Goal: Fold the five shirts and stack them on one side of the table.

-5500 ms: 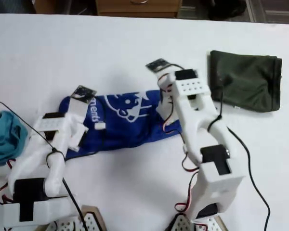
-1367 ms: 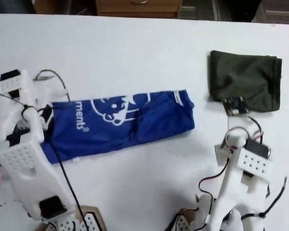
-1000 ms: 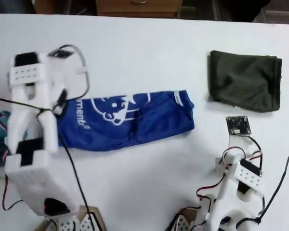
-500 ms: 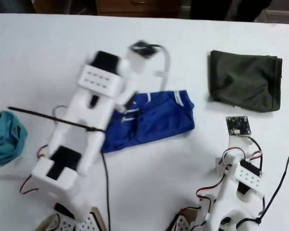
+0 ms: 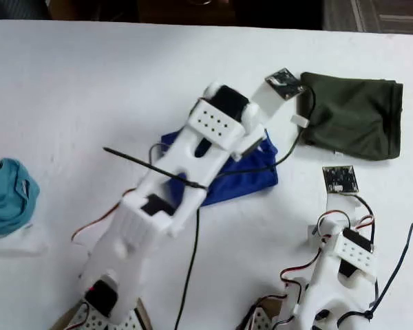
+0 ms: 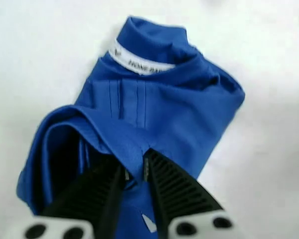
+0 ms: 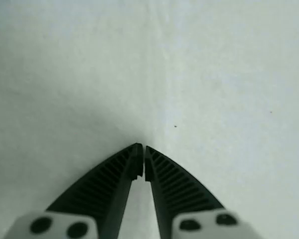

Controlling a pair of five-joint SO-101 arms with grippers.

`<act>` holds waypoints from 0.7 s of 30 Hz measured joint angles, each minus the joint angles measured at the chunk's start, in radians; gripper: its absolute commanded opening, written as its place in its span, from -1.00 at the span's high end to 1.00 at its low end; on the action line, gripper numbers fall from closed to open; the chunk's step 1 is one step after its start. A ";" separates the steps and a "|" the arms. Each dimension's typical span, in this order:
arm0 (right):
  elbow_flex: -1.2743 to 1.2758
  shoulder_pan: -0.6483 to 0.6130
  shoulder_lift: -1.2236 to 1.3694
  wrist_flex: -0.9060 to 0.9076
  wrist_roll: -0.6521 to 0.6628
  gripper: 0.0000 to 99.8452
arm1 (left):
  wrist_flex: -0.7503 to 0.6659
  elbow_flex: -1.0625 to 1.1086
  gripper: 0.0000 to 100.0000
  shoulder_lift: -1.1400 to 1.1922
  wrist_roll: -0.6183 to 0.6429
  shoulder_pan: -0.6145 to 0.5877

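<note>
From high up, the long white left arm (image 5: 172, 199) lies across the blue shirt (image 5: 248, 180) in the middle of the worktop (image 5: 76, 82). It hides most of the shirt. Blue cloth peeks out on both sides of the arm.

The left wrist view shows much more of this shirt. It is soft cloth, doubled over into a thick bundle, with a white band (image 6: 139, 62) at the neck. The left hand (image 6: 134, 167) pinches a raised fold of the blue cloth tight between its two black, ridged fingers.

At 2 o'clock on the worktop lies the green shirt (image 5: 351, 124). It is folded into a flat, neat block, close to the blue shirt but not touching it. At 9 o'clock sits the teal shirt (image 5: 7, 196), a crumpled lump, cut off by the edge of the view.

The right arm (image 5: 347, 258) sits at 5 o'clock, well apart from the shirts. In its wrist view the right hand (image 7: 141, 149) has its black, ridged fingers pressed together with nothing between them, over plain white worktop.
</note>
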 measured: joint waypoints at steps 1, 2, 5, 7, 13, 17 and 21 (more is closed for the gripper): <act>0.000 0.000 0.000 0.000 0.000 0.96 | 0.000 -0.041 0.95 0.029 0.000 0.005; 0.000 0.000 0.000 0.000 0.000 0.96 | 0.000 -0.080 0.95 0.055 0.002 0.011; 0.000 0.000 0.000 -0.003 0.000 0.96 | 0.000 -0.163 0.94 0.115 0.002 0.038; 0.000 0.000 0.000 -0.003 0.000 0.96 | 0.000 -0.198 0.89 0.153 0.002 0.058; 0.000 0.000 0.000 -0.005 0.000 0.96 | 0.000 -0.210 0.55 0.209 -0.002 0.081; 0.000 0.000 0.000 -0.005 0.000 0.96 | 0.000 -0.210 0.64 0.203 -0.002 0.064; 0.000 0.000 0.000 -0.005 0.000 0.96 | 0.037 -0.210 0.89 0.137 -0.002 -0.009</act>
